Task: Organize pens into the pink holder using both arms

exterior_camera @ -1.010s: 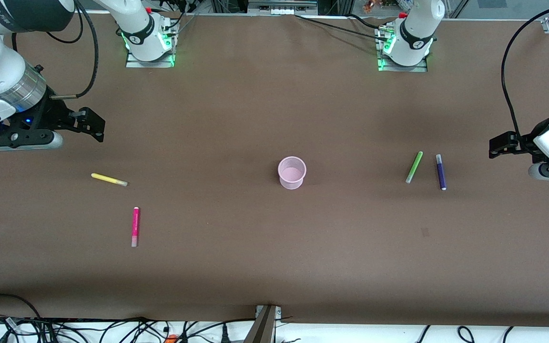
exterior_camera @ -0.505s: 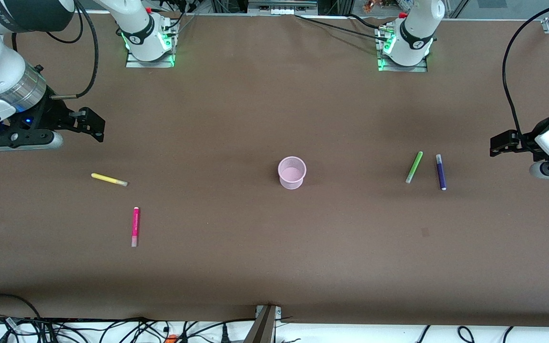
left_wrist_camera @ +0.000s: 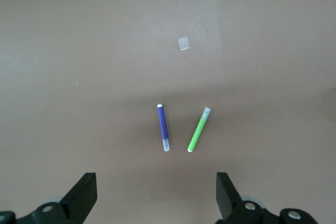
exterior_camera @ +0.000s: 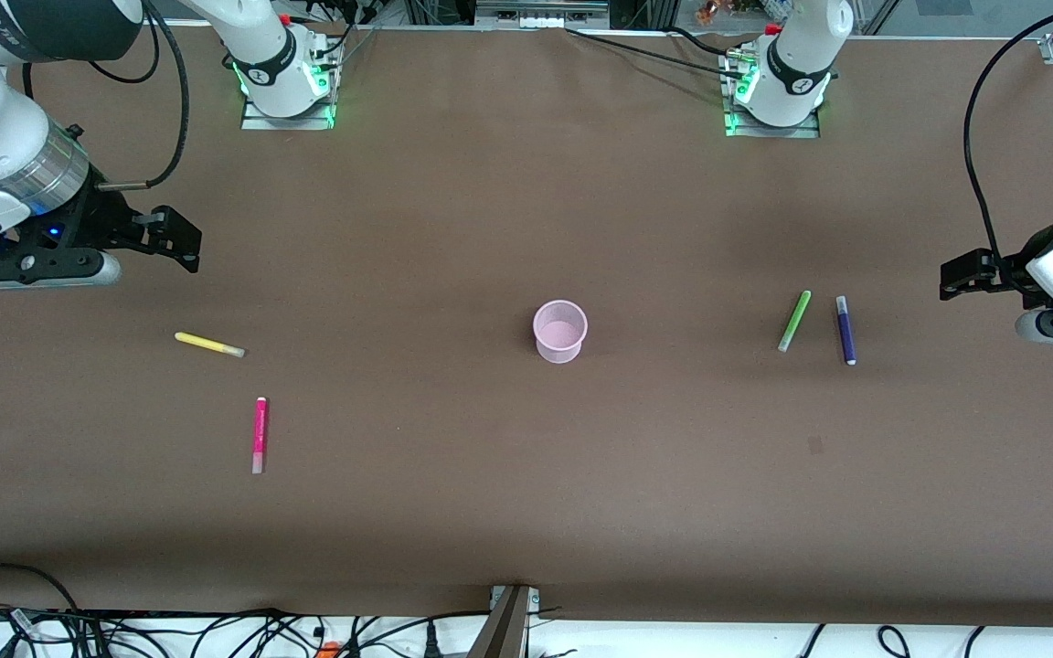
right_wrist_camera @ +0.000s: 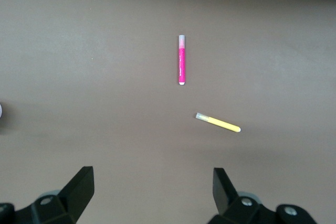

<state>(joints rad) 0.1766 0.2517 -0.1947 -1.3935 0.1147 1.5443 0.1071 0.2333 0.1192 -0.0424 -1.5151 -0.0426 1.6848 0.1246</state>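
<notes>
From the front view I can see the job has not really begun. The pink cup (exterior_camera: 560,331) stands in the middle of the brown table (exterior_camera: 526,512) and nothing is in it. All four pens lie flat. The yellow pen (exterior_camera: 208,344) and the pink pen (exterior_camera: 259,435) are toward the right arm's end, the pink one nearer the camera. The green pen (exterior_camera: 794,321) and the purple pen (exterior_camera: 845,330) lie just beside each other toward the left arm's end. My right claw (exterior_camera: 175,242) hangs over the table near the yellow pen. My left claw (exterior_camera: 961,277) hangs over the table near the purple pen. Both hold nothing.

In the left wrist view the claw (left_wrist_camera: 156,198) is wide open above the purple pen (left_wrist_camera: 163,127) and the green pen (left_wrist_camera: 199,129). They look like smooth, thin plastic sticks with pale tips. They are close together, so I think I must come down on one without bumping the other. A small pale square mark (left_wrist_camera: 183,43) sits on the table.

In the right wrist view the claw (right_wrist_camera: 152,198) is wide open too. The yellow pen (right_wrist_camera: 218,123) and the pink pen (right_wrist_camera: 181,60) lie apart. I think the yellow one is the easy first pick. Round pens can roll, so I should pinch across the middle. The cup looks light and could tip.
</notes>
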